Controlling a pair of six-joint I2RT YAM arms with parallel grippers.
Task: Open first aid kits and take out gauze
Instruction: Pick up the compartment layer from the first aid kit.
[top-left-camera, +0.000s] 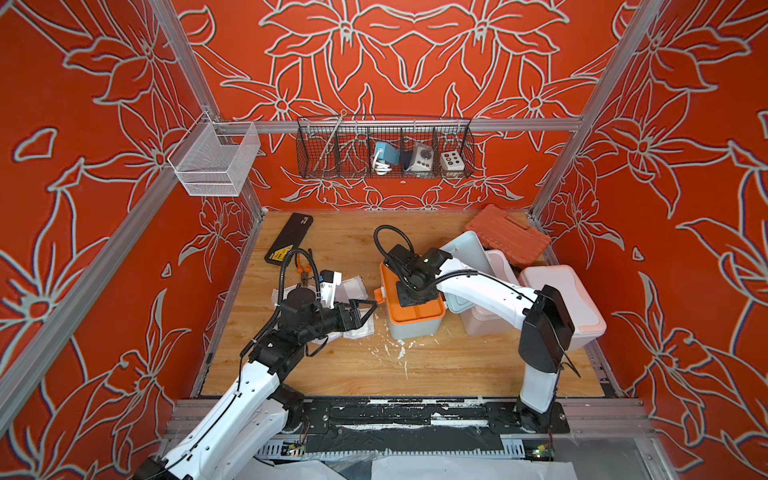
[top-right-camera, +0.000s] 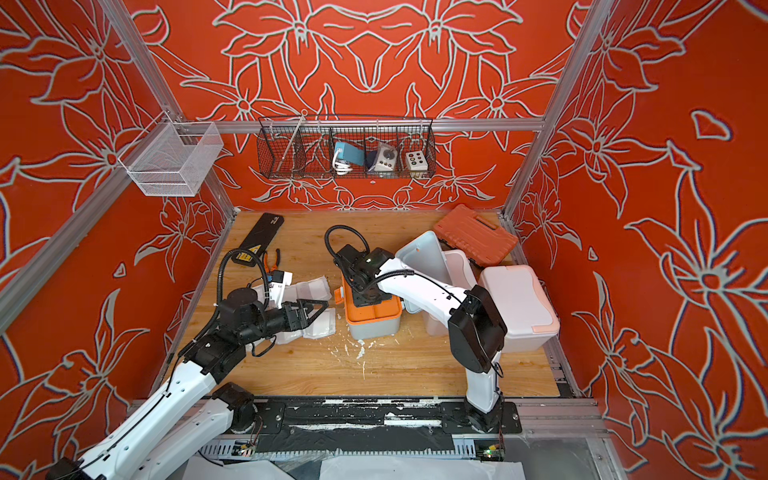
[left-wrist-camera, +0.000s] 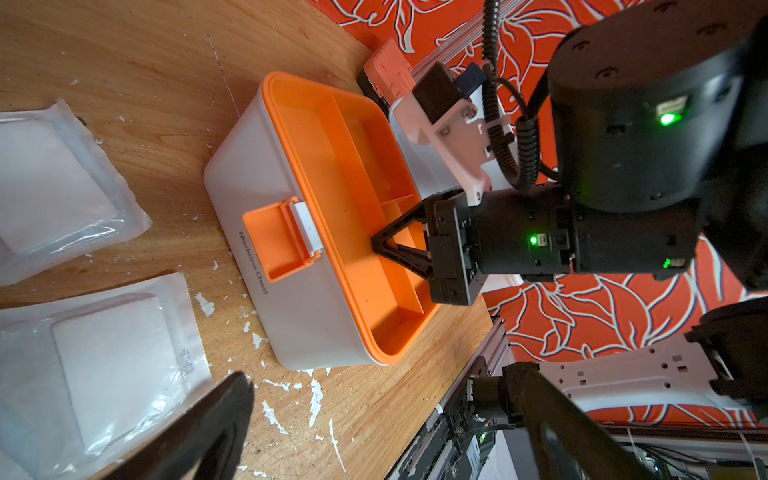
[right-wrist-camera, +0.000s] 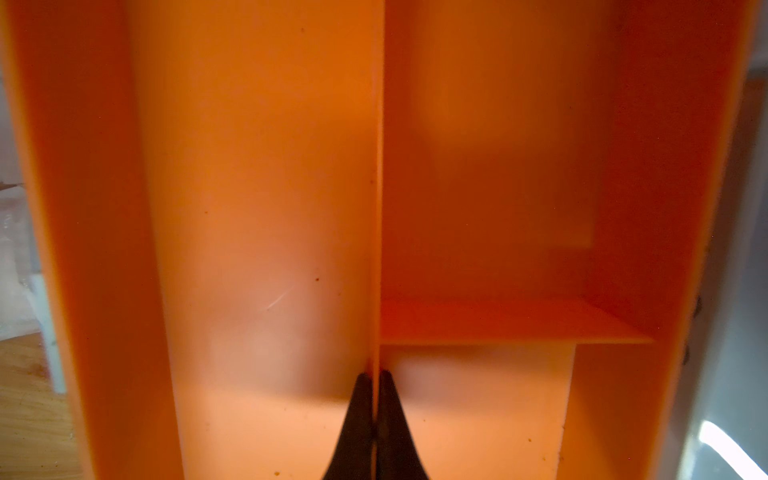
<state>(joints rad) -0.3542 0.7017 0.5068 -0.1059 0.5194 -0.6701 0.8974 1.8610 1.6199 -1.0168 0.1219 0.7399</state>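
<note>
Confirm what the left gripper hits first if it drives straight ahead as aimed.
Likely the front of the orange-trimmed first aid kit, around its orange latch. The open left gripper points straight at it; exact height is unclear.

Both top views are bright and evenly lit, seemingly from overhead, and crisp at centre; toward the frame edges the wall pattern (top-left-camera: 83, 291) smears and shows blue fringing. Only soft, faint shadows fall on the wooden table (top-left-camera: 415, 374). In the left wrist view the gauze packets (left-wrist-camera: 104, 374) glare through their wrapping. The right wrist view is soft and hazy, the orange tray (right-wrist-camera: 270, 166) glowing, one compartment shadowed
</note>
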